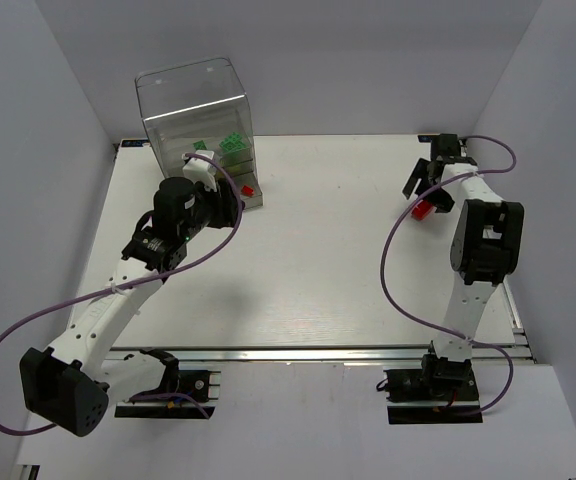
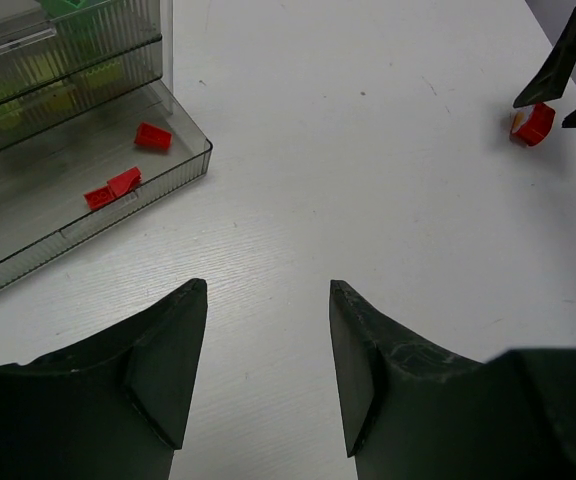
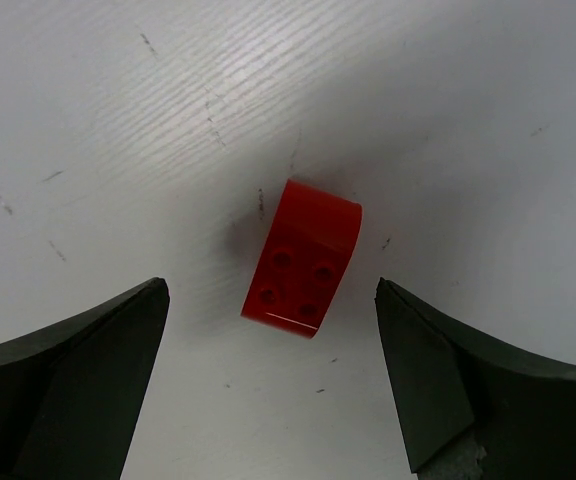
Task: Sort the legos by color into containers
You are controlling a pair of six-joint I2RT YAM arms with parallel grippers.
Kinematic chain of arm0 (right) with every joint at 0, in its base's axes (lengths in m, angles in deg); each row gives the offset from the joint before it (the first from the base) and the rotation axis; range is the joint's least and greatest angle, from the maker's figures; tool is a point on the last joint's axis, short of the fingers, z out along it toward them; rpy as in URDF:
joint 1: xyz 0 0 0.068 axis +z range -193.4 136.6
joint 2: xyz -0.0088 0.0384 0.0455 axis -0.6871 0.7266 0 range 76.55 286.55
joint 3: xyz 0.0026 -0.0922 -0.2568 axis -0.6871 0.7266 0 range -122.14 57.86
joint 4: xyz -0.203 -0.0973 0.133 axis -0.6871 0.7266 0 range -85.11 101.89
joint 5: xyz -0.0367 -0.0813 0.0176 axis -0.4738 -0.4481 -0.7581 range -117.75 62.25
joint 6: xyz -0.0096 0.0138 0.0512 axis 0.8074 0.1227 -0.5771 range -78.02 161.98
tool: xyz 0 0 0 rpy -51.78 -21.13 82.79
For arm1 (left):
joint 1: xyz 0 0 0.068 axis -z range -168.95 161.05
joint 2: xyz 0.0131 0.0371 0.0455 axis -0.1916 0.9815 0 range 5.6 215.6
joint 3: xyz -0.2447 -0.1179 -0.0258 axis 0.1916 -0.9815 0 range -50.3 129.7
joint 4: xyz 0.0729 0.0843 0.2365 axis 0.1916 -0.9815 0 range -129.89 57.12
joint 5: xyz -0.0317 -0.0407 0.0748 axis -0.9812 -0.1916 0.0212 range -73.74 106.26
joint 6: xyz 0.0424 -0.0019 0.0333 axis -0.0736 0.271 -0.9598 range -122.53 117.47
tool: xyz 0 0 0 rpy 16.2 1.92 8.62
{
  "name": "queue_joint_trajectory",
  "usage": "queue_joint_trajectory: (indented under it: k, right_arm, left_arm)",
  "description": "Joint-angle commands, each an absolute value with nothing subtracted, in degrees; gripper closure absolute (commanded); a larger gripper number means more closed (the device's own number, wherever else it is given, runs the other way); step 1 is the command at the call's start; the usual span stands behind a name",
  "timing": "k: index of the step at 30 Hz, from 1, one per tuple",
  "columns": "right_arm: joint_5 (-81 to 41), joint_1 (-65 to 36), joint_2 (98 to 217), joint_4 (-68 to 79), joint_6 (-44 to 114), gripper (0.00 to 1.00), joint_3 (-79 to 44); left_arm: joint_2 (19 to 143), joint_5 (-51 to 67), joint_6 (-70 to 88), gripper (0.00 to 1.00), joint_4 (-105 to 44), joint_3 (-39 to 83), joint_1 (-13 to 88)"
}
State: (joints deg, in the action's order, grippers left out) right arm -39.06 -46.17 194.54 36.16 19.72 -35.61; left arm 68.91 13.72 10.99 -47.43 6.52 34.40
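Note:
The clear plastic cabinet [image 1: 193,100] stands at the table's far left with its bottom drawer [image 2: 190,160] pulled out. Three red bricks [image 2: 152,136] lie in that drawer; yellow-green bricks [image 2: 58,97] show in the tier above and green bricks [image 1: 233,143] in the upper tier. My left gripper [image 2: 268,290] is open and empty over bare table just right of the drawer, also seen in the top view [image 1: 236,205]. One red brick [image 3: 303,257] lies on the table at the far right [image 1: 423,210]. My right gripper [image 3: 272,288] is open, its fingers either side of this brick and just short of it.
The white table [image 1: 318,260] is walled by grey panels at the back and both sides. Purple cables loop beside each arm. A metal rail runs along the near edge [image 1: 318,350]. The right gripper [image 2: 568,70] shows at the far right of the left wrist view.

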Motion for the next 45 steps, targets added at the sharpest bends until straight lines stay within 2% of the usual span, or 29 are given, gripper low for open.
queue_joint_trajectory:
  k: [1, 7, 10, 16, 18, 21, 23, 25, 28, 31, 38, 45]
  right_arm:
    - [-45.1, -45.8, 195.9, 38.2, 17.2, 0.11, -38.3]
    - [-45.5, -45.7, 198.0, 37.9, 16.6, 0.15, -37.3]
    - [-44.4, -45.8, 198.6, 37.9, 16.8, 0.28, -37.5]
    - [-40.1, -45.2, 196.0, 35.3, 20.9, 0.91, -37.8]
    - [-38.2, -44.5, 193.2, 31.8, 23.2, 1.00, -35.9]
    - [-28.5, -41.2, 189.5, 27.3, 31.0, 1.00, -34.3]
    - [-16.2, -37.0, 188.2, 26.4, 40.2, 1.00, -34.3]
    - [-5.1, -33.5, 187.6, 28.2, 46.7, 1.00, -36.2]
    - [1.9, -25.9, 189.6, 33.2, 60.0, 1.00, -41.4]
    - [1.4, -17.0, 192.8, 36.4, 74.1, 1.00, -47.2]
    - [-6.1, -7.8, 204.2, 36.3, 89.6, 1.00, -64.3]
    - [-19.0, -1.3, 210.7, 20.6, 100.1, 1.00, -64.5]
  left_arm:
    - [67.1, 13.5, 10.7, 0.38, -46.9, 6.1, 34.1]
    - [67.4, 13.5, 10.6, 0.38, -46.9, 6.1, 34.1]
    - [67.5, 13.7, 10.6, 0.38, -46.9, 6.0, 34.1]
    - [67.7, 14.2, 10.7, 0.38, -46.9, 5.8, 34.1]
    - [67.7, 14.5, 10.6, 0.38, -46.8, 5.8, 34.1]
    - [67.4, 15.1, 10.6, 0.38, -46.8, 5.8, 33.6]
    - [66.9, 15.4, 10.5, 0.38, -46.5, 5.5, 33.5]
    - [65.5, 18.3, 10.7, 0.38, -45.8, 4.7, 33.5]
    - [63.0, 21.6, 10.9, 0.38, -44.6, 3.3, 33.5]
    - [59.5, 25.0, 11.0, 0.39, -42.4, 1.0, 33.5]
    - [51.8, 31.7, 10.3, 0.38, -37.7, -4.0, 33.5]
    - [50.4, 33.7, 9.5, 0.36, -36.5, -5.0, 33.5]
